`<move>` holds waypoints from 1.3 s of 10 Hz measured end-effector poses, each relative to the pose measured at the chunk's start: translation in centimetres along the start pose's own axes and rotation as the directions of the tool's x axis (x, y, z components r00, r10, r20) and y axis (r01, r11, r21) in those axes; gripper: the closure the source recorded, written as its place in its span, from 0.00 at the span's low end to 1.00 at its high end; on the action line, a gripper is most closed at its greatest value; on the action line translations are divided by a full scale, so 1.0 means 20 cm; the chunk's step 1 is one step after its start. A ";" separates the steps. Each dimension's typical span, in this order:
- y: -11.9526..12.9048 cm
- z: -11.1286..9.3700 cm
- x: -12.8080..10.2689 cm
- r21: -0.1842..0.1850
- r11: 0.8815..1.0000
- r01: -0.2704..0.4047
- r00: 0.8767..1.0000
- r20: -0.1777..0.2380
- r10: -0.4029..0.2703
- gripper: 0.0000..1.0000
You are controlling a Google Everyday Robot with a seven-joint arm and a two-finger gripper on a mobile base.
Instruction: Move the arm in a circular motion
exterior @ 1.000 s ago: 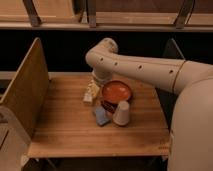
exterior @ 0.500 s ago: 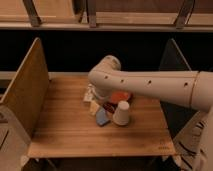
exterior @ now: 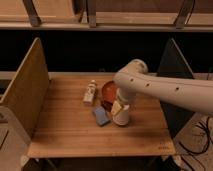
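Observation:
The arm (exterior: 165, 89) is large and cream-white, with thick tubular segments and small dark holes. It reaches in from the right edge over the wooden table (exterior: 70, 132). Its rounded elbow joint (exterior: 132, 70) stands above the table's back right part. From there the arm bends down to the pale yellowish gripper (exterior: 117, 107), which hangs low over the middle of the table, just in front of a red bowl (exterior: 108, 92) and right above a small white upturned cup (exterior: 121, 117).
A small pale bottle (exterior: 90, 93) lies left of the bowl. A blue flat object (exterior: 101, 116) lies left of the cup. A wooden side panel (exterior: 25, 90) bounds the table on the left, a dark panel (exterior: 172, 67) on the right. Cables (exterior: 200, 135) lie on the floor at right.
The elbow and gripper have swung to the right and toward the front. The small bottle, partly covered before, now lies in plain view. The objects on the table have not moved.

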State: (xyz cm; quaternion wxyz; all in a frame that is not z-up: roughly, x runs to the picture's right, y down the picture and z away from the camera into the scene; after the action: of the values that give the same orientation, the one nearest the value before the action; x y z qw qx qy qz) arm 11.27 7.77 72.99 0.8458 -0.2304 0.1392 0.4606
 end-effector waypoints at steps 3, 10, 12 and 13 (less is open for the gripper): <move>-0.23 -0.05 -0.20 0.052 0.999 0.011 1.000 0.018 -0.012 0.20; 0.20 -0.09 -0.80 0.005 0.933 0.361 0.932 0.037 -0.361 0.20; 0.47 -0.08 -0.80 -0.030 0.882 0.470 0.882 0.055 -0.468 0.20; 0.55 -0.07 -0.77 -0.043 0.866 0.498 0.867 0.060 -0.495 0.20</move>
State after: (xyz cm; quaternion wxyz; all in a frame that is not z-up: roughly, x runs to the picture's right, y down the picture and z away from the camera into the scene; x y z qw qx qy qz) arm -6.34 1.18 75.89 0.9320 -0.2714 0.0420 0.2366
